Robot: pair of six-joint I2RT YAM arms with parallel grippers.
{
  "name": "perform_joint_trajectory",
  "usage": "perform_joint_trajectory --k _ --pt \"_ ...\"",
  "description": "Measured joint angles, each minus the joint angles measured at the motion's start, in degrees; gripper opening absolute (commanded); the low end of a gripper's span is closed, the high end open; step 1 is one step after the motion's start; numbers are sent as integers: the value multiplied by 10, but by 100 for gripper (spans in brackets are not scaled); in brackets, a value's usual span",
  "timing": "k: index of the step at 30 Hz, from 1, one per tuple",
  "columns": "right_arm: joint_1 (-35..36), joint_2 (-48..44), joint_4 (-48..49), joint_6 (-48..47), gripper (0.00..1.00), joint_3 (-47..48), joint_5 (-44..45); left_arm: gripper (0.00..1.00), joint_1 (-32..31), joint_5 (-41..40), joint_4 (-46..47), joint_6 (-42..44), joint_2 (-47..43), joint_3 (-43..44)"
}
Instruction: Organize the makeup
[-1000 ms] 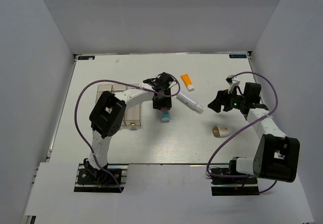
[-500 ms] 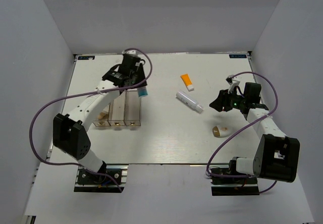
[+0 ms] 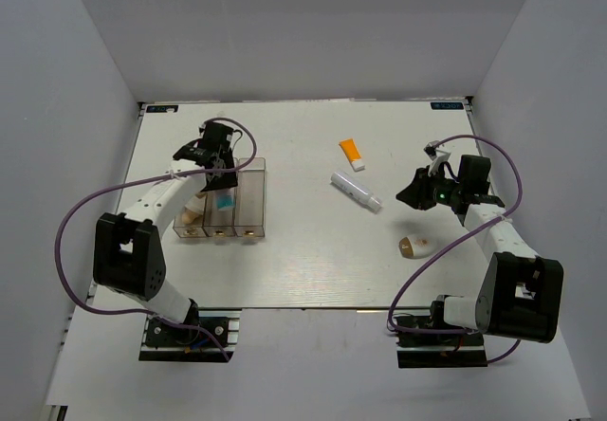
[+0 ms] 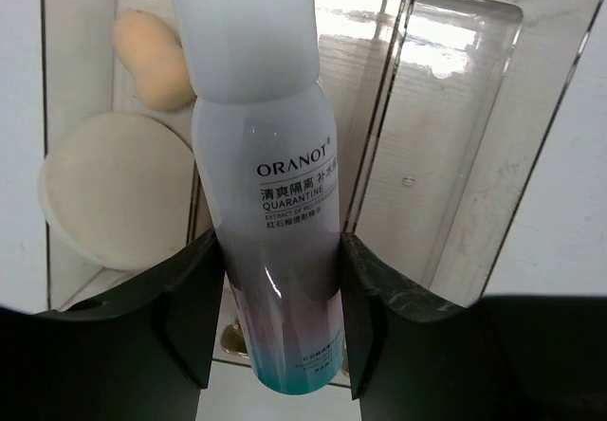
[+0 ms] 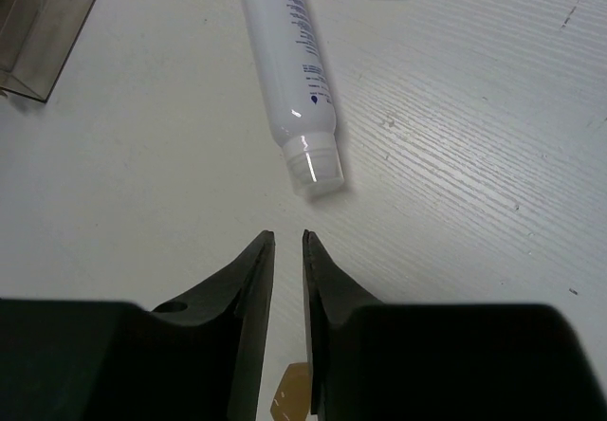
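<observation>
Pinching white tube with teal end [image 4: 275,241], left jaws; right jaws nearly together, empty

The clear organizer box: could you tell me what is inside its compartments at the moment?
The organizer box holds a peach sponge and a beige round puff in one end compartment. The held white tube covers the middle one; the other end shows nothing.

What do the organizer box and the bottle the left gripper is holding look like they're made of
The organizer box looks like clear hard plastic: see-through walls with bright glare. The white tube with teal end, clamped in the left gripper, seems glossy plastic or coated metal, judging by its smooth sheen; which one is unclear.
</observation>
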Motion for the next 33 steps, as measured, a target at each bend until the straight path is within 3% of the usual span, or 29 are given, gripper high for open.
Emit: perform_joint_trajectory --k 7,10,14,25,33 --pt "0 0 -1 0 47 0 0 28 13 -5 19 41 2 -25" --pt "0 0 -2 0 56 0 0 39 13 -4 22 52 7 -32" --pt "0 3 -3 -3 64 2 -2 50 13 -4 30 56 16 -33" --pt "26 57 -23 -51 68 73 -15 71 13 -4 35 54 16 -33" --pt "88 134 -47 -90 75 151 0 74 13 -3 31 53 11 -31"
